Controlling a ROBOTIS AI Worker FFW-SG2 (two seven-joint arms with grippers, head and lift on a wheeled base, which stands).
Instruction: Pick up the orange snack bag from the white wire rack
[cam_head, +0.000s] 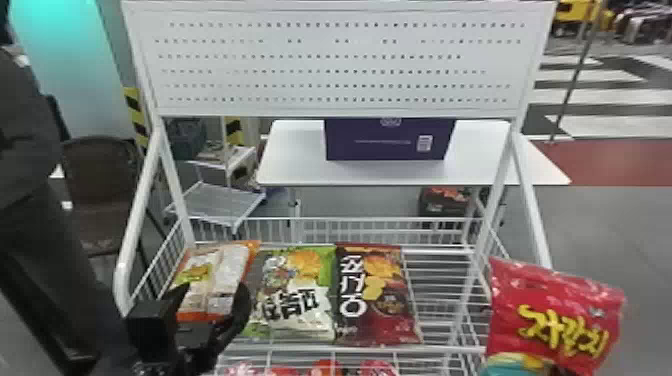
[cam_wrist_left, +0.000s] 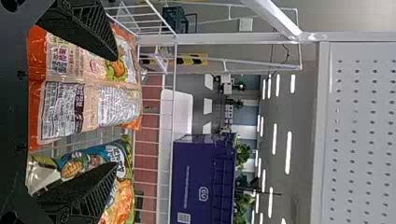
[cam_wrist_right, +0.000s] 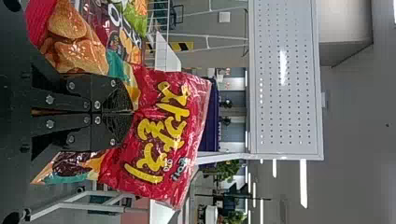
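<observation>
The orange snack bag (cam_head: 212, 280) lies at the left end of the white wire rack (cam_head: 440, 290). Over its near part my left gripper (cam_head: 212, 300) stands open, one finger to each side. In the left wrist view the orange bag (cam_wrist_left: 88, 88) shows between the spread fingers of the left gripper (cam_wrist_left: 116, 109), with nothing clamped. At the right, my right gripper (cam_wrist_right: 114, 113) is shut on a red snack bag (cam_wrist_right: 159, 135); in the head view that red bag (cam_head: 555, 315) hangs beside the rack's right end.
A green snack bag (cam_head: 295, 295) is right of the orange one, with a dark red bag (cam_head: 375, 295) beside it. White side posts (cam_head: 142, 215) and a perforated panel (cam_head: 340, 65) rise around the rack. More red packs (cam_head: 325, 369) lie on a lower shelf.
</observation>
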